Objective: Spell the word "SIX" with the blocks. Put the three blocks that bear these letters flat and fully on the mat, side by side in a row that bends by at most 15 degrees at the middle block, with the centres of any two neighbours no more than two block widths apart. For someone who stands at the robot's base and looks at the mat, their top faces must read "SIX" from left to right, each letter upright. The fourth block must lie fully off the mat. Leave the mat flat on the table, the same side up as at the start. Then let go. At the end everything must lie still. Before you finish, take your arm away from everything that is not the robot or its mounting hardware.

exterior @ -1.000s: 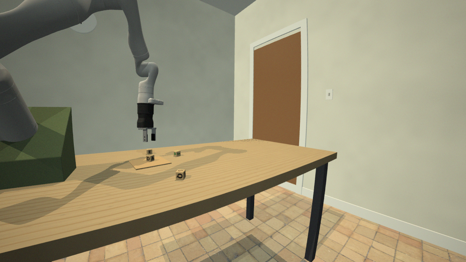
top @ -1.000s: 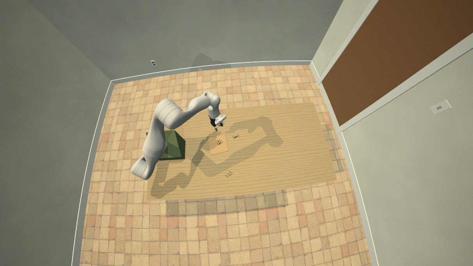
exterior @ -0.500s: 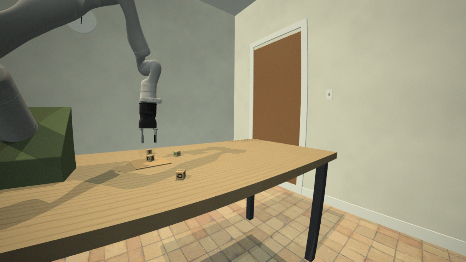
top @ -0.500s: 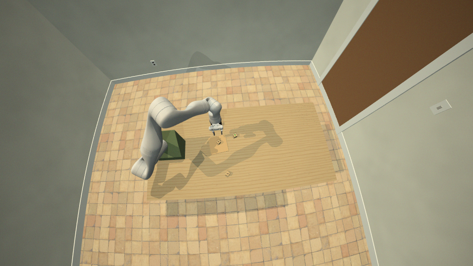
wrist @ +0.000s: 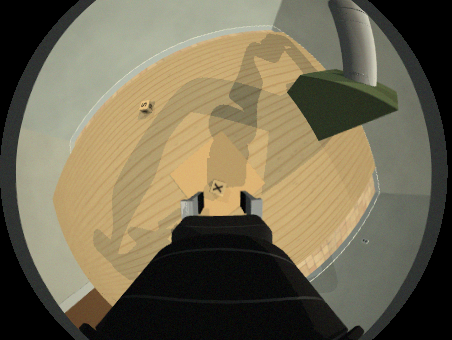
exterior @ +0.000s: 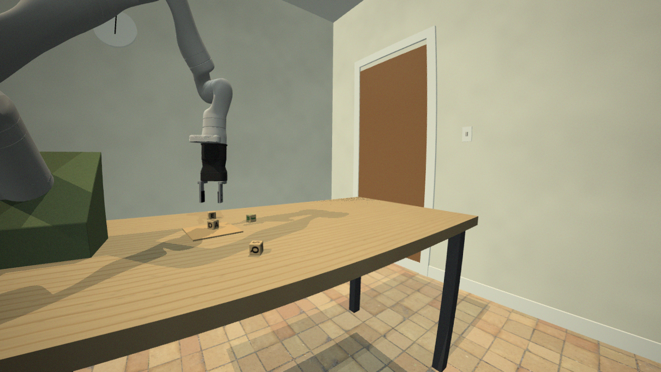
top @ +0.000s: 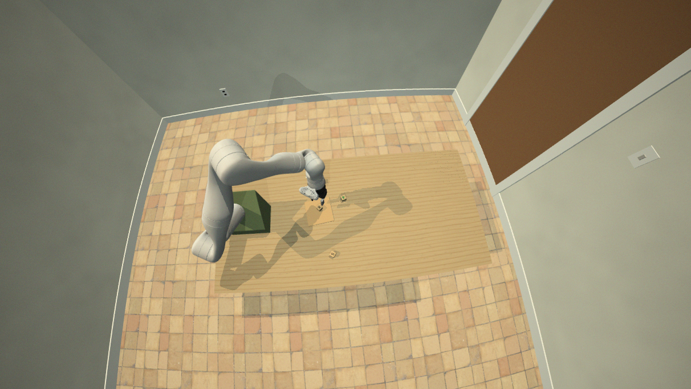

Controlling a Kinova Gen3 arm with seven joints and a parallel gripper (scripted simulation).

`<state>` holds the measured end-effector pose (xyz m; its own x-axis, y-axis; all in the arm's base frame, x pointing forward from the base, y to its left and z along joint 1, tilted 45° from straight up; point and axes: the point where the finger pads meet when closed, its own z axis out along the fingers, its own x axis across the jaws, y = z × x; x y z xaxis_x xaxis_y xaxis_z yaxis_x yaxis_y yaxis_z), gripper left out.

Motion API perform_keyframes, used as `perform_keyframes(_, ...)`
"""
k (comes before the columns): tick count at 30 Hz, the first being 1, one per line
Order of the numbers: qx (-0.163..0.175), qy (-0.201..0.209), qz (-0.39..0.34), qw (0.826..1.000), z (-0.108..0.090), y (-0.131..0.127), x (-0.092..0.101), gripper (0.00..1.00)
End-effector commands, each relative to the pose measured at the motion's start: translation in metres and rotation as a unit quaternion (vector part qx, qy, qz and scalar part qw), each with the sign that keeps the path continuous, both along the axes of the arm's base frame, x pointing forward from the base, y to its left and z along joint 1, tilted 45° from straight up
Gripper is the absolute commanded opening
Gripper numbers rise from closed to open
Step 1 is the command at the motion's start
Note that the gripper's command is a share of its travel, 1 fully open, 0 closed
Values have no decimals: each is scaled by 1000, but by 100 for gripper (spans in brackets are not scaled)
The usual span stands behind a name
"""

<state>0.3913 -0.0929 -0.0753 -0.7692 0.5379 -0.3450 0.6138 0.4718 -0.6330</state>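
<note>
Gripper (top: 317, 200) (exterior: 211, 201) (wrist: 222, 199), one: fingers fully open, pointing down, nothing held; above the mat and apart from the blocks.
Mat (top: 326, 216) (exterior: 221, 231) (wrist: 192, 170), one, pale orange: flat on the wooden table (top: 410, 232) (exterior: 323, 240) (wrist: 90, 190).
X block (top: 319, 207) (exterior: 212, 225) (wrist: 218, 188): on the mat, X on top, D and A on two sides.
S block (top: 332, 254) (exterior: 256, 248) (wrist: 145, 106): off the mat, well apart, S on top, Q on one side.
Green-marked block (top: 342, 197) (exterior: 251, 217): on the table near the mat; its top letter too small to read.
E-sided block (exterior: 211, 215): behind the X block in the exterior view; top letter unreadable.

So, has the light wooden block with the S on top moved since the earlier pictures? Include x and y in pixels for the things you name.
No. The light wooden S-topped block (top: 332, 254) (exterior: 256, 248) (wrist: 145, 106) sits at the same spot short of the table's (top: 410, 242) (exterior: 323, 259) (wrist: 95, 175) front edge.
</note>
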Motion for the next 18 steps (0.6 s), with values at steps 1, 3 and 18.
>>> perform_keyframes(1, -2, -14, -9, 1000, 3, 2, 0, 100)
perform_keyframes(3, -7, -37, -29, 999, 5, 1, 0, 100)
perform_keyframes(18, -22, -118, -100, 988, 14, -4, 0, 100)
